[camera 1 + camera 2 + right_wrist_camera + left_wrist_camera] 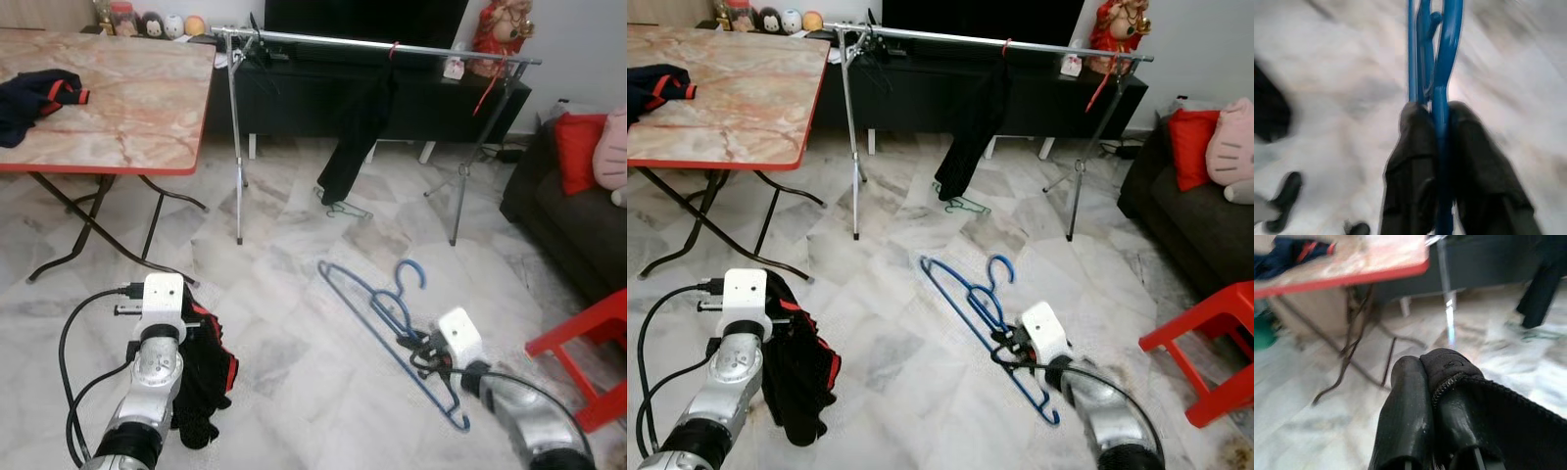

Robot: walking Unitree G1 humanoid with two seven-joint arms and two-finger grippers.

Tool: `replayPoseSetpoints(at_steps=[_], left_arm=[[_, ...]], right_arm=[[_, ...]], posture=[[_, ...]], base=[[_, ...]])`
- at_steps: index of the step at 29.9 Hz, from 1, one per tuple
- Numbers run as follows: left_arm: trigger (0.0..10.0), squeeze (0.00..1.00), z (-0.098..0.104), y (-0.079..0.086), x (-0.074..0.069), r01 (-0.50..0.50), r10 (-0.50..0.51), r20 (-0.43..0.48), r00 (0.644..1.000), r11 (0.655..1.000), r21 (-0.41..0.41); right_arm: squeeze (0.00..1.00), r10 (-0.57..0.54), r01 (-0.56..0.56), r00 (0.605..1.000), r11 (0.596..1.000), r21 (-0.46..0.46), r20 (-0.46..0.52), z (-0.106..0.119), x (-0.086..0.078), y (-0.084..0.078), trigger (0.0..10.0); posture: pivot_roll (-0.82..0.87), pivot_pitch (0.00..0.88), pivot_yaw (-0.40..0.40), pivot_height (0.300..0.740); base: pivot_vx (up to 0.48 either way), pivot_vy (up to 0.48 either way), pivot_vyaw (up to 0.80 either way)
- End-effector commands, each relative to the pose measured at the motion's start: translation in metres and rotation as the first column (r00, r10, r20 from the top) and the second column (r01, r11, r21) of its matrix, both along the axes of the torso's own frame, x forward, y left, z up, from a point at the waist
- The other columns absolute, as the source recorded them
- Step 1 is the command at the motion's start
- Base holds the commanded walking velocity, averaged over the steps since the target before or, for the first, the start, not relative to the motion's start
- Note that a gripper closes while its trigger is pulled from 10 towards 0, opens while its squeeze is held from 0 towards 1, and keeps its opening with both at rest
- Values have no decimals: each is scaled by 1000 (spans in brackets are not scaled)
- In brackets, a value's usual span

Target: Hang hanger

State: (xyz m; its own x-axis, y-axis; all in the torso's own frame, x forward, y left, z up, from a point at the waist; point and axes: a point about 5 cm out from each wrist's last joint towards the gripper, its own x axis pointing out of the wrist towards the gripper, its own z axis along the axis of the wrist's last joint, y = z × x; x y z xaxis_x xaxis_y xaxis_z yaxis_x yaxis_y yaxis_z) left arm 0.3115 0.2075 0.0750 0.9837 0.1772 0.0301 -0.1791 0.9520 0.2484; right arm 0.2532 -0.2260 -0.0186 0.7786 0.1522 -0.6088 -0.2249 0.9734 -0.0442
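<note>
A blue hanger [392, 323] is clamped in the right gripper [419, 351] above the marble floor [294, 284]. A black garment [206, 377] is pinched in the left gripper [1432, 377]. Open floor lies before the clothes rail [372, 44]. No writing can be read.

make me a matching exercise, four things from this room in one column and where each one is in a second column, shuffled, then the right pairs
Things
1. blue plastic hanger
2. black garment with red trim
3. dark garment with red trim, bundled
4. green hanger

Places
A. lying on the floor under the metal clothes rail
B. clamped in the right gripper
C. lying on the marble-patterned folding table
D. held in the left gripper, hanging beside that arm

Pairs: 1-B, 2-D, 3-C, 4-A
</note>
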Motion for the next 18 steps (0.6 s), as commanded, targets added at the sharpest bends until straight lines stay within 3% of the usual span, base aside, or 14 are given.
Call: replayPoseSetpoints(at_steps=[1, 2, 3, 5, 6, 7, 9, 13, 14, 18], left_arm=[[10000, 0, 8, -11, 3, 59, -58, 47, 997, 998, -26], [10000, 0, 10, -15, 4, 75, -72, 57, 996, 996, -39], [10000, 0, 14, -23, 5, 110, -104, 80, 991, 991, -71], [10000, 0, 16, -26, 6, 120, -113, 87, 990, 989, -80], [10000, 0, 21, -37, 6, 173, -160, 113, 981, 978, -117], [10000, 0, 21, -37, 6, 173, -160, 113, 981, 978, -117], [10000, 0, 29, -53, 4, 262, -240, 150, 959, 953, -151], [10000, 0, 37, -66, -1, 333, -300, 187, 935, 925, -181], [10000, 0, 39, -73, -5, 373, -342, 193, 920, 913, -165], [10000, 0, 41, -89, -13, 465, -440, 184, 879, 876, -129]], right_arm=[[0, -148, 142, 987, 987, -77, -64, -13, -14, -14, 0], [0, -211, 201, 971, 975, -95, -110, -23, -24, -16, 0], [0, -324, 306, 924, 945, -113, -202, -41, -49, -16, 2157], [0, -351, 334, 908, 936, -113, -230, -47, -56, -15, 2157], [0, -381, 360, 869, 925, -124, -317, -60, -78, -8, 10000], [0, -381, 360, 869, 925, -124, -317, -60, -78, -8, 10000], [0, -377, 341, 829, 926, -160, -414, -75, -104, 2, 10000], [0, -409, 386, 816, 912, -142, -409, -78, -109, 8, 10000], [0, -452, 434, 799, 890, -140, -397, -78, -109, 7, 10000], [0, -488, 454, 787, 872, -182, -377, -77, -111, -1, 10000]], posture=[[-21, 0, -97, 740], [-20, 0, -89, 740], [-20, 0, -84, 740], [-20, 0, -84, 740], [-12, 0, -77, 740], [-12, 0, -77, 740], [3, 0, -73, 740], [-1, 0, -63, 740], [-12, 0, -56, 740], [-11, 0, -48, 740]], base=[[0, 0, 0], [0, 0, 0], [0, 0, 0], [0, 0, 0], [0, 0, 0], [0, 0, 0], [0, 0, 0], [0, 0, 0], [0, 0, 0], [0, 0, 0]])
